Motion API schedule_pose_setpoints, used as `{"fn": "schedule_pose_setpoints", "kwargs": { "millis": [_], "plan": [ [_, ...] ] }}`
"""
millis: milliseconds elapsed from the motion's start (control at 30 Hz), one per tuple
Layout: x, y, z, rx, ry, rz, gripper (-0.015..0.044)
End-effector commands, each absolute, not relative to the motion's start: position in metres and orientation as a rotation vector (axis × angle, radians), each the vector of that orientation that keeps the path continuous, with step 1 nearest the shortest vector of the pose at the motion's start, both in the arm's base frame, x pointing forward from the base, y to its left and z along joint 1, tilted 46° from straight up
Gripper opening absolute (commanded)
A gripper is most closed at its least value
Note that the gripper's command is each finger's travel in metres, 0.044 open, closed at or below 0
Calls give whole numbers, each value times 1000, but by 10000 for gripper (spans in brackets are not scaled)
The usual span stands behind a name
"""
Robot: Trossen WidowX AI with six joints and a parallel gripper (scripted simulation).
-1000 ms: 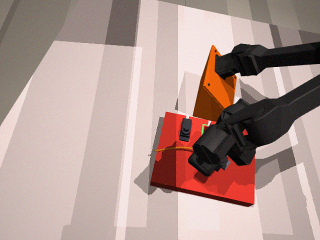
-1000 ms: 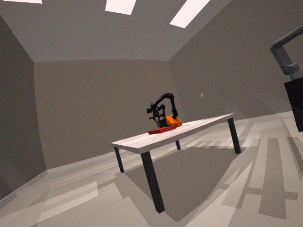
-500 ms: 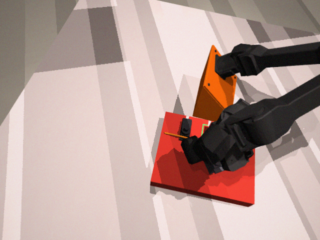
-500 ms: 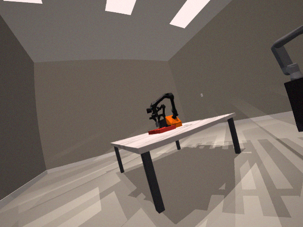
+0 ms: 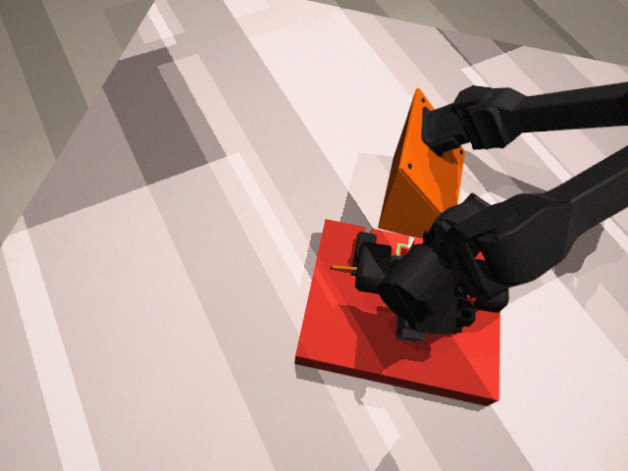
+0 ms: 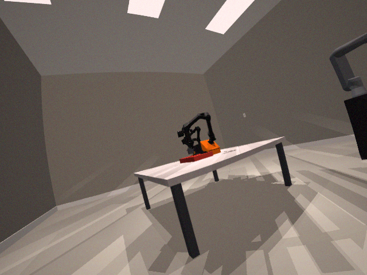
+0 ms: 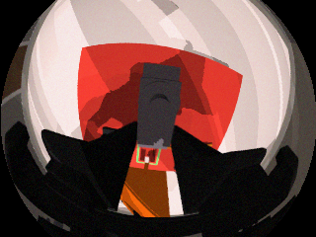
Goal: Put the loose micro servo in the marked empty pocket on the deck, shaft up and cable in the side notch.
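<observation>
End effector [image 7: 157, 133] clamped on micro servo [image 7: 158, 109], above red deck [image 5: 458, 362]; green-marked pocket [image 7: 149, 156] off toward orange block, seemingly. Carry across to pocket, then lower, shaft up, cable [image 5: 342, 267] steered toward notch.

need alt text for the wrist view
A dark micro servo is clamped in the black pincer, above a red deck. Just below the servo sits a green-outlined pocket, with an orange block beneath.

Overhead, distant room, fisheye wrist views.
</observation>
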State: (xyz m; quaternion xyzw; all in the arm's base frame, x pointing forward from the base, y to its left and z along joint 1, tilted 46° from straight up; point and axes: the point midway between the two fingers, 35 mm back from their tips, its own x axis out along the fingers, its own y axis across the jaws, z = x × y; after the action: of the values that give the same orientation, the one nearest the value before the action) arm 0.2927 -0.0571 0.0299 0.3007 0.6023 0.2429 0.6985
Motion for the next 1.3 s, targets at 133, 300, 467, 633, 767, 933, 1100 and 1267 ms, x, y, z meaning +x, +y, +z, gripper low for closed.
{"fn": "schedule_pose_setpoints", "kwargs": {
  "millis": [133,300,467,633,767,933,1100,1267],
  "plan": [
    [291,-58,29,713,1361,502,0],
    [275,-55,28,714,1362,502,0],
    [254,-52,27,714,1363,502,0],
    [231,-48,26,714,1364,501,0],
    [213,-45,25,715,1365,501,0],
    [191,-41,23,715,1366,501,0],
    [185,-40,22,716,1366,501,0],
    [186,-36,18,716,1366,501,0]
  ]
}}
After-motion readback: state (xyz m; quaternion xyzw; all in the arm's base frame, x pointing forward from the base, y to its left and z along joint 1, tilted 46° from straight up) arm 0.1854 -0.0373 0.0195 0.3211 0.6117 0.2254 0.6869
